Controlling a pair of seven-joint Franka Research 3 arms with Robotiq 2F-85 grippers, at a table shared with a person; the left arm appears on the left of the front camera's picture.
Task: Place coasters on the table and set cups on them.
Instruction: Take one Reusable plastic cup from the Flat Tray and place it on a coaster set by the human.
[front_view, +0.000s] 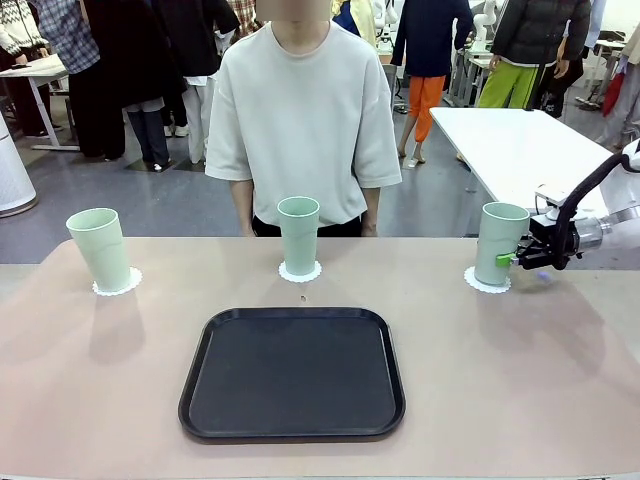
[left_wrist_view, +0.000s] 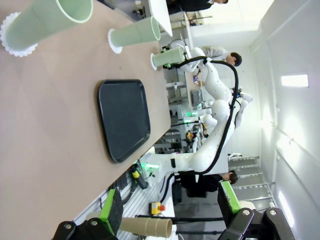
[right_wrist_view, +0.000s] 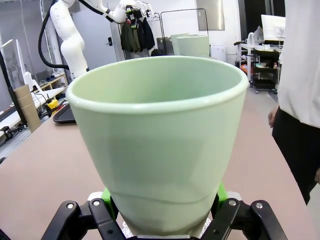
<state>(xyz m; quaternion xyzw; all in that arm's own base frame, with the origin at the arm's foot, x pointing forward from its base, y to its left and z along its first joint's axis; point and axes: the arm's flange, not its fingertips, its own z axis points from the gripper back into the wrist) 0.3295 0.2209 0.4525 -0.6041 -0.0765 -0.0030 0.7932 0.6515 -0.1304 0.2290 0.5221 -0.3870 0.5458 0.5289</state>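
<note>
Three pale mint-green cups stand upright along the far side of the beige table (front_view: 520, 380), each on a white lacy coaster. The left cup (front_view: 100, 248) is on its coaster (front_view: 118, 284), and the middle cup (front_view: 299, 233) is on its coaster (front_view: 300, 272). My right gripper (front_view: 512, 258) is shut on the right cup (front_view: 500, 240), low on its side, with the cup resting on its coaster (front_view: 486, 282). In the right wrist view this cup (right_wrist_view: 160, 145) stands between the green pads (right_wrist_view: 106, 196). My left gripper (left_wrist_view: 170, 210) hangs open and holds nothing, well away from the cups.
A black rounded tray (front_view: 292, 372) lies bare in the middle of the table near my side. A person (front_view: 305, 110) stands at the far edge behind the middle cup. A white table (front_view: 520, 140) stands behind at the right.
</note>
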